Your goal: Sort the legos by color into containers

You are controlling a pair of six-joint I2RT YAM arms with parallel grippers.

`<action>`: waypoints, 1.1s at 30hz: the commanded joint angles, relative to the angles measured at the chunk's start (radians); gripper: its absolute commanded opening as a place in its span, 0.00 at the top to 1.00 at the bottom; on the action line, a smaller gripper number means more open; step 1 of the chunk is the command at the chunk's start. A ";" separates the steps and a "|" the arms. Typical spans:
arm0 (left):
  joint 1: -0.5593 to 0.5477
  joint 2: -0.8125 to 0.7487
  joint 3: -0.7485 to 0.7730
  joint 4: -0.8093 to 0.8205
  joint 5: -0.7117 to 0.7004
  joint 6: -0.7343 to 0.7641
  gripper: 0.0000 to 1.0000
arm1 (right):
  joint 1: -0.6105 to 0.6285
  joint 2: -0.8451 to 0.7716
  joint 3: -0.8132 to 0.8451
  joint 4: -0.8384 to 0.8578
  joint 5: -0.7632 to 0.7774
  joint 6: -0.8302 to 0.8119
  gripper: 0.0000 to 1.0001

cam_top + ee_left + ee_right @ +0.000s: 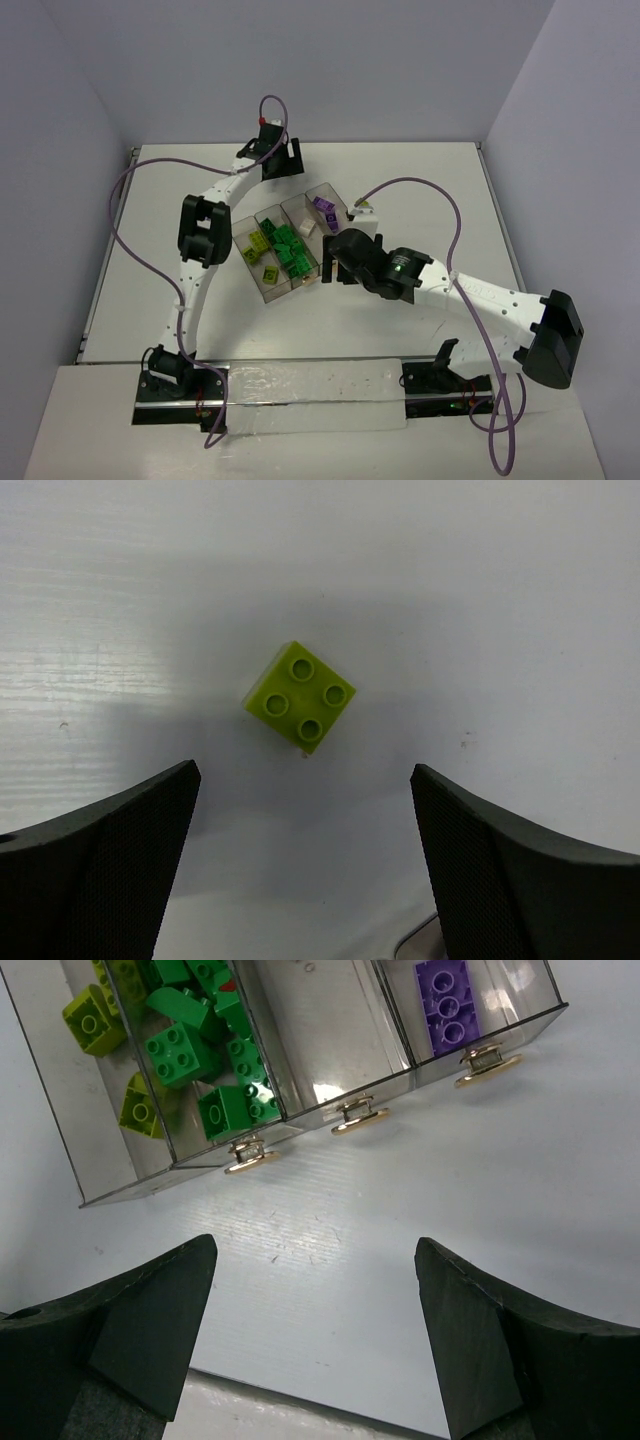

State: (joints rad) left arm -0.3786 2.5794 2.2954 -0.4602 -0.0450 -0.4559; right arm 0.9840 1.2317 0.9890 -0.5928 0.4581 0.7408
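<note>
Sitting studs-up on the bare counter, w/ nothing touching it, is one yellow-green brick, centred between the left jaws and a bit ahead of them; those jaws are spread wide and hold nothing. Top view puts the left arm stretched to the far edge of the counter, close to the tray; the brick itself is hidden under the wrist there. Handling, my guess: v. light, rigid, hard glossy plastic, so no crush risk, but slippery, and it will skate or spin if nudged on one side only. Best hold = two opposite flat side walls, low down, not the studs. Problem: brick lies corner-on to the jaws, so the wrist prob. needs a twist first, else the pinch lands on corners and it pops out. Its home looks like the end compartment w/ the other yellow-green bricks; next along are the dark green bricks, then a slot w/ a white brick, then two purple bricks. The right jaws also gape wide, empty, hovering just off the tray's tab end. In the way: the right arm sits close by the tray, the left arm's own elbow is beside the yellow-green slot, and the purple cable loops nearby. Narrow slot walls leave little room for open jaws.
</note>
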 commanded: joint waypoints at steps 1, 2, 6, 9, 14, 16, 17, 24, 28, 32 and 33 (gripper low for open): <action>-0.001 0.031 0.083 0.043 0.030 -0.038 0.06 | 0.005 0.004 0.029 -0.005 0.016 0.016 0.12; 0.000 0.037 0.089 0.039 0.028 -0.043 0.06 | 0.005 0.003 0.030 -0.006 0.018 0.016 0.12; 0.003 0.041 0.087 0.026 0.036 -0.073 0.07 | 0.004 0.005 0.031 -0.007 0.020 0.016 0.12; 0.003 0.013 0.061 0.026 0.037 -0.087 0.07 | 0.004 0.013 0.035 -0.011 0.026 0.013 0.12; 0.003 -0.104 -0.015 0.025 0.007 -0.080 0.07 | -0.010 0.001 0.036 -0.036 0.060 0.006 0.12; 0.003 -0.136 -0.028 0.019 -0.007 -0.072 0.07 | -0.032 -0.013 0.037 -0.042 0.062 0.005 0.12; 0.003 -0.170 -0.040 0.010 -0.023 -0.065 0.07 | -0.048 -0.031 0.037 -0.042 0.058 -0.002 0.12; 0.000 -0.375 -0.138 -0.022 -0.074 -0.051 0.07 | -0.324 -0.112 0.047 0.008 -0.076 -0.076 0.12; -0.002 -0.547 -0.226 -0.051 -0.103 -0.065 0.07 | -0.463 -0.036 0.122 -0.005 -0.134 -0.108 0.12; -0.002 -0.773 -0.439 -0.037 -0.124 -0.086 0.07 | -0.546 0.168 0.260 -0.025 -0.160 -0.120 0.14; -0.002 -0.785 -0.450 -0.037 -0.125 -0.087 0.07 | -0.557 0.179 0.267 -0.025 -0.166 -0.120 0.14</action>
State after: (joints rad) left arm -0.3782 1.9712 1.9643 -0.4875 -0.1292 -0.5224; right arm 0.4792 1.2740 1.1421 -0.6306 0.3387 0.6517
